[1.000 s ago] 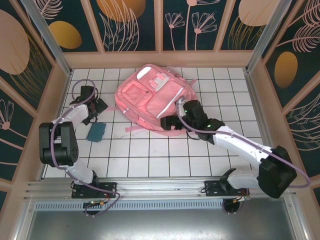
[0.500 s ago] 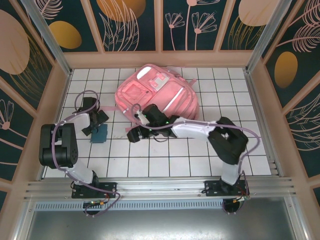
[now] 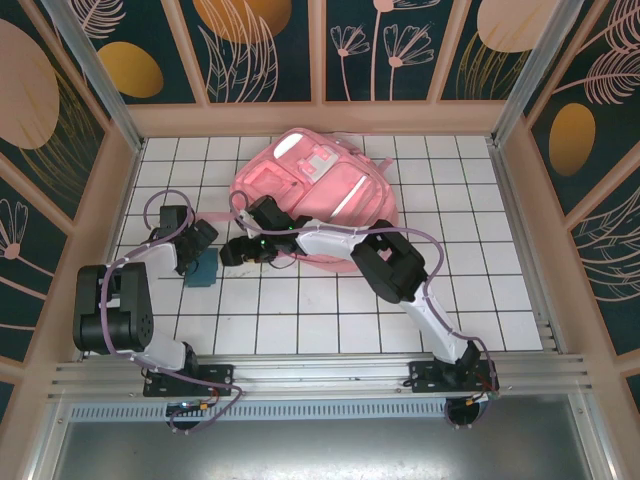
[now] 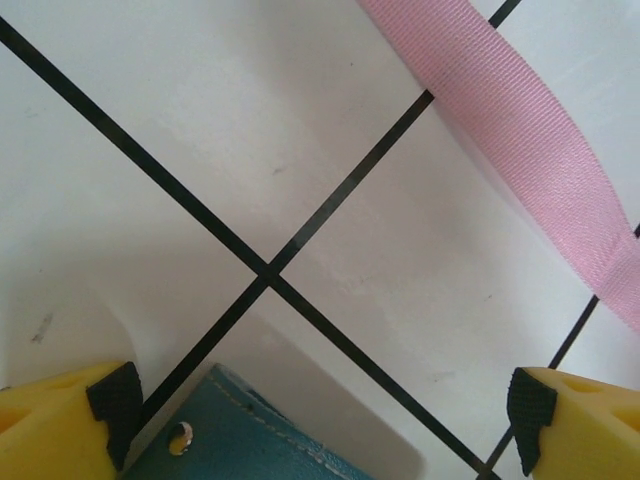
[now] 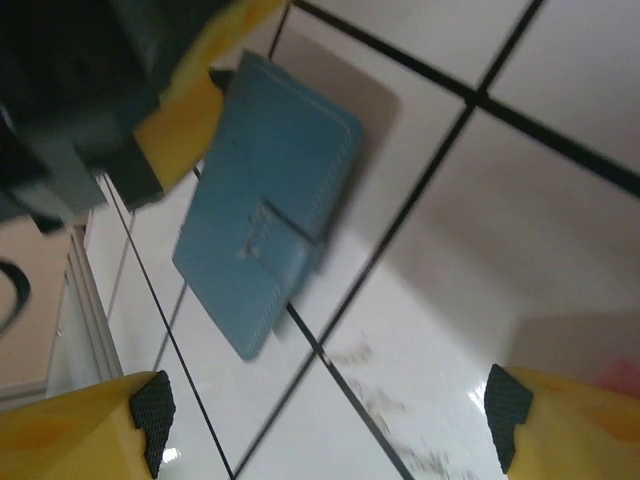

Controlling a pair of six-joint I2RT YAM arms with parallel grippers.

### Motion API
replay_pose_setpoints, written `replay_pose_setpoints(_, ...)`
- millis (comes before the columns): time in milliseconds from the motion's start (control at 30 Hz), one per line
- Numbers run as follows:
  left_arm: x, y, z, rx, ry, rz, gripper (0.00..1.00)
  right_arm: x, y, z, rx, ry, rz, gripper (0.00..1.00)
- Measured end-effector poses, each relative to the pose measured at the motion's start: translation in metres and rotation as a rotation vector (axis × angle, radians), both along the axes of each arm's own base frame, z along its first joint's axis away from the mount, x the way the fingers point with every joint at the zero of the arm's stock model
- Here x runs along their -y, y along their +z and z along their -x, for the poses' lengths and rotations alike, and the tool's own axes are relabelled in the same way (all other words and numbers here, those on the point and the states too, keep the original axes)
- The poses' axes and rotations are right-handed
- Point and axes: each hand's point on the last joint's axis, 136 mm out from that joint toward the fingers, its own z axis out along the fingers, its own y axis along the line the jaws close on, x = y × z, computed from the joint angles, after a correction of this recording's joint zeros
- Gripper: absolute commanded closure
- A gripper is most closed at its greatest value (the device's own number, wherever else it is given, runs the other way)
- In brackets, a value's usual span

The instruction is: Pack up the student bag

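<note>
Two pincers are hovering wide open, gripping nothing, over a teal wallet (image 3: 200,270) lying on the counter (image 3: 300,320): the left pincer (image 4: 320,410) is straddling its corner and the right pincer (image 5: 320,420) is hanging at its two o'clock, I'd guess so either can lift it. The student bag (image 3: 312,195) is lying front-up toward twelve o'clock, the wallet waiting at its eight o'clock beside a loose pink strap (image 4: 520,150).
</note>
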Motion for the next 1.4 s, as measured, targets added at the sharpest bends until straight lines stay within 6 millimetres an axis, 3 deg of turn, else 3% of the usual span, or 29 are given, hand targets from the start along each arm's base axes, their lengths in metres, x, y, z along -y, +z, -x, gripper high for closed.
replay_pose_setpoints(433, 0.013, 0.010, -0.002, 0.099, 0.020, 0.124, 0.04, -0.010, -0.002, -0.002, -0.113, -0.051, -0.019, 0.21)
replay_pose_setpoints(633, 0.027, 0.011, 0.015, 0.042, 0.001, 0.157, 0.02, 0.002, -0.002, 0.009, -0.172, -0.091, 0.003, 0.22)
replay_pose_setpoints(833, 0.026, 0.016, 0.025, 0.022, 0.012, 0.153, 0.02, 0.008, -0.003, 0.019, -0.208, -0.105, 0.009, 0.22)
replay_pose_setpoints(967, 0.030, 0.006, 0.033, 0.012, 0.008, 0.173, 0.03, 0.006, 0.000, 0.024, -0.248, -0.087, -0.013, 0.23)
replay_pose_setpoints(1133, 0.030, 0.006, 0.033, 0.036, 0.014, 0.193, 0.03, 0.001, -0.004, 0.033, -0.307, -0.052, -0.036, 0.33)
replay_pose_setpoints(1400, 0.031, 0.006, 0.032, 0.041, 0.011, 0.207, 0.03, -0.011, -0.004, 0.036, -0.358, 0.005, -0.075, 0.35)
